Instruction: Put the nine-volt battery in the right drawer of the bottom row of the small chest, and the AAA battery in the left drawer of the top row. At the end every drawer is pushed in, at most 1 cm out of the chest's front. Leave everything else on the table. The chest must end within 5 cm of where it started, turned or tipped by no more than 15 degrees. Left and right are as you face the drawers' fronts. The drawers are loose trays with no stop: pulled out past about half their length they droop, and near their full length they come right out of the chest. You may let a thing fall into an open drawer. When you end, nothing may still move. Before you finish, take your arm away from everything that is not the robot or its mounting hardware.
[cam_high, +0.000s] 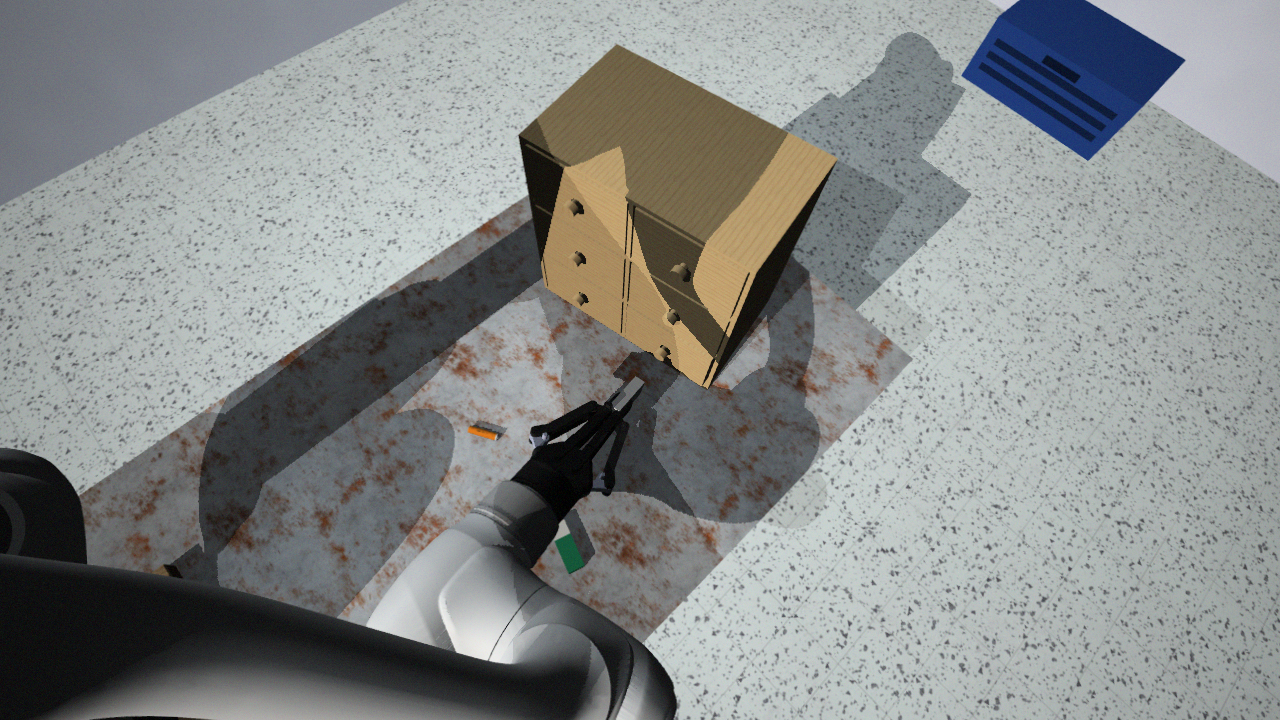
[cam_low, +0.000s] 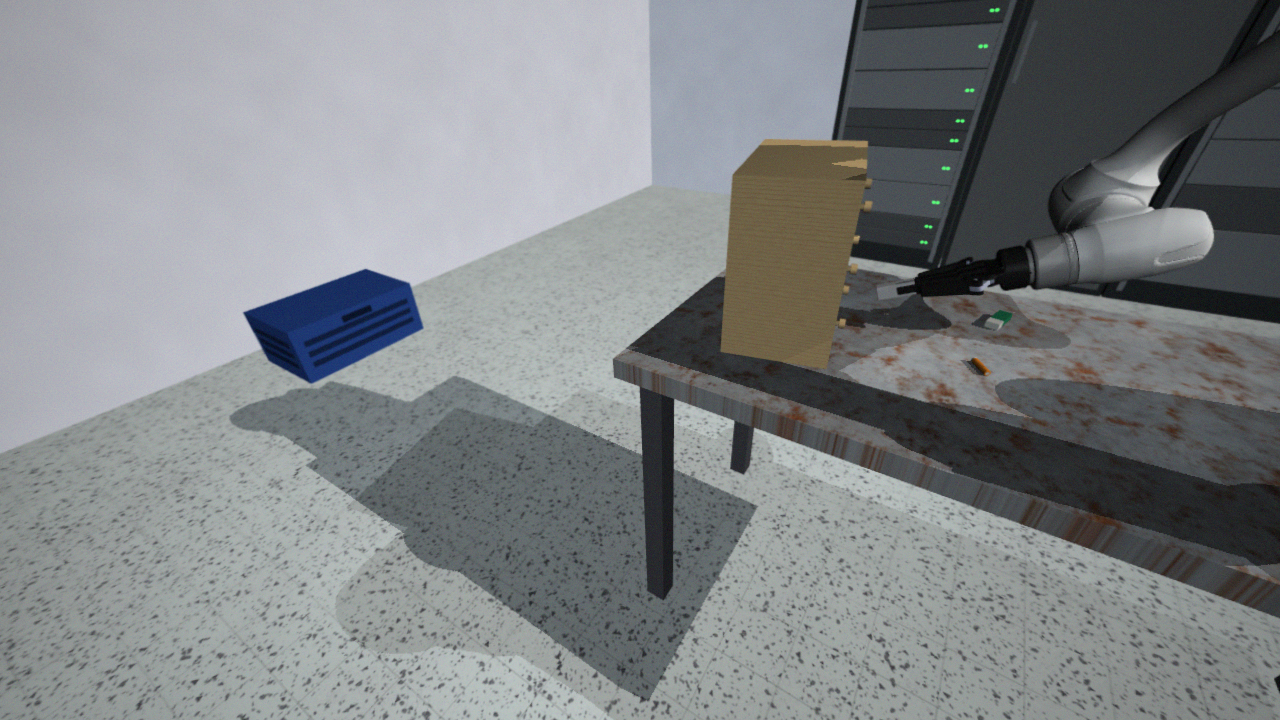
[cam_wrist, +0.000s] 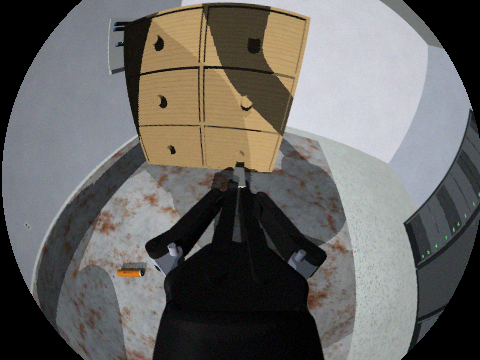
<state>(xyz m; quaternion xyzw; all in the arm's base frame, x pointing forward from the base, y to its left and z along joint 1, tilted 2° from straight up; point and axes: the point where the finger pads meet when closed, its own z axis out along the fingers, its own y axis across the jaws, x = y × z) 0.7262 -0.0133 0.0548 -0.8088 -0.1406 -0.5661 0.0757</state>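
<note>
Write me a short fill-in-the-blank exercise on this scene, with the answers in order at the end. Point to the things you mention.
1. The small chest (cam_high: 689, 152) (cam_low: 787, 268) (cam_wrist: 172, 85) has ____ drawers in all.
2. The orange battery (cam_high: 484, 431) (cam_low: 980, 366) (cam_wrist: 130, 273) lies on the ____.
3. The fingers of the gripper (cam_high: 633, 386) (cam_low: 884, 291) (cam_wrist: 240, 182) are ____, with nothing between them.
4. The box on the floor side of the room, with dark slots, is coloured ____.

Missing words: six; table; shut; blue
</note>
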